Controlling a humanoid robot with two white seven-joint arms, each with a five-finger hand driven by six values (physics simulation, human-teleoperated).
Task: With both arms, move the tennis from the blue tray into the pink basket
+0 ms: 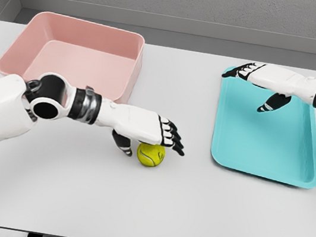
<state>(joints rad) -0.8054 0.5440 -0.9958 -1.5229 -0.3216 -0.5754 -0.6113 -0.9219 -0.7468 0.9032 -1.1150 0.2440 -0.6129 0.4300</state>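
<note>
One tennis ball (151,155) — no legible print — beside left hand (156,135)

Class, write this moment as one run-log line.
left hand: over tennis ball, grasp unclear | ball: on table | right hand: open above blue tray | pink basket: empty

Your left hand (146,133) reaches in from lower left, palm down, fingers extended, thumb hanging below. Your right hand (259,80) enters from right edge, fingers relaxed, thumb drooping.
</note>
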